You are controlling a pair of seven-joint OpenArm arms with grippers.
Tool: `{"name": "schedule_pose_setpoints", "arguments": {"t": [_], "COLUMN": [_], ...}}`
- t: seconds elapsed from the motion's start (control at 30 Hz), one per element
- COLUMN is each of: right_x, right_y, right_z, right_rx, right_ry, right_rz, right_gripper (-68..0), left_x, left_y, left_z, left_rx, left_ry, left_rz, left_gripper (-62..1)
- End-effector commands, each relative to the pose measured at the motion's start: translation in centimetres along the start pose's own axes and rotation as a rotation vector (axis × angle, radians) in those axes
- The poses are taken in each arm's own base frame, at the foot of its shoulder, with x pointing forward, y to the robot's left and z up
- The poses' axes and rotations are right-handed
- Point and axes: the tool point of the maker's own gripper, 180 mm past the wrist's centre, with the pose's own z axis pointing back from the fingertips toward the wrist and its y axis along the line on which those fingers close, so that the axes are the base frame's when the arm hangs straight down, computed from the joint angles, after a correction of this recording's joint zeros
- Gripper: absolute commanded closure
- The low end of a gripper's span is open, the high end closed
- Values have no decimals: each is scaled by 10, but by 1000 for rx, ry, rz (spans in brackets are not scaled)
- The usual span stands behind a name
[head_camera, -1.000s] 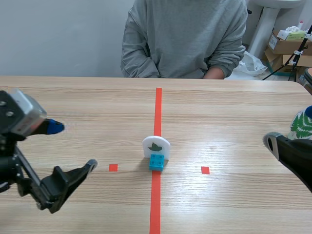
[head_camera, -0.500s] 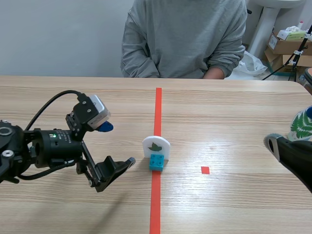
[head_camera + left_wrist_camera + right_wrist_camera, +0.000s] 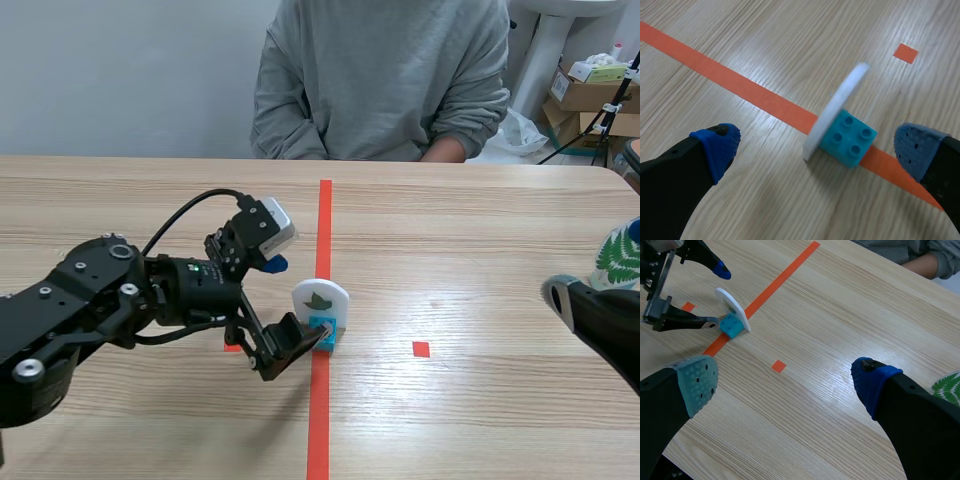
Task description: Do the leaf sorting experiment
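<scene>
Straddling leaf card (image 3: 320, 297), left gripper (image 3: 816, 148) spread wide, grasping nothing; lower fingertip just beside cyan block (image 3: 847, 137), contact unclear. Card upright in block on orange line; leaf face hidden in left wrist view. Right gripper (image 3: 785, 384) released above table, mostly cut off in scene view. Fern-patterned object (image 3: 618, 255) cropped, unidentifiable.

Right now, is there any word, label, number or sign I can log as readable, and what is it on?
No readable text in any view.
White card on the blue block: a green leaf picture only, no words.
Cardboard boxes in the background: any print is too small to read.
</scene>
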Motion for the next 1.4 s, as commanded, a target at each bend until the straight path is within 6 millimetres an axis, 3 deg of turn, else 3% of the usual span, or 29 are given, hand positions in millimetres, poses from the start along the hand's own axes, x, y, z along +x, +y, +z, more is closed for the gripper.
{"name": "schedule_pose_setpoints", "arguments": {"t": [0.0, 0.17, 0.37, 0.53, 0.97, 1.03, 1.2, 1.37], "right_x": [9, 8, 8, 10, 13, 12, 11, 7], "right_y": [1, 1, 1, 0, -2, -2, -2, -4], "right_z": [0, 0, 0, -1, -2, -2, -2, -2], "right_rx": [10, 10, 10, 9, 5, 5, 3, -6], "right_ry": [-26, -26, -26, -30, -39, -38, -33, -7], "right_rz": [20, 20, 20, 23, 28, 28, 33, 49], "right_gripper": [-542, -542, -542, -542, -542, -542, -542, -542], "left_x": [16, 17, 16, 16, 18, 20, 20, 27], "left_y": [2, -1, -2, -1, -1, -1, -1, 5], "left_z": [-5, -18, -19, -18, -18, -18, -17, -2], "left_rx": [0, -9, -11, -9, -10, -10, -15, -19], "left_ry": [-43, -36, -34, -33, -48, -55, -57, -131], "left_rz": [1, 19, 6, 2, 2, 2, 4, 79], "left_gripper": [-623, -623, -622, -391, -69, -41, -40, -40]}}
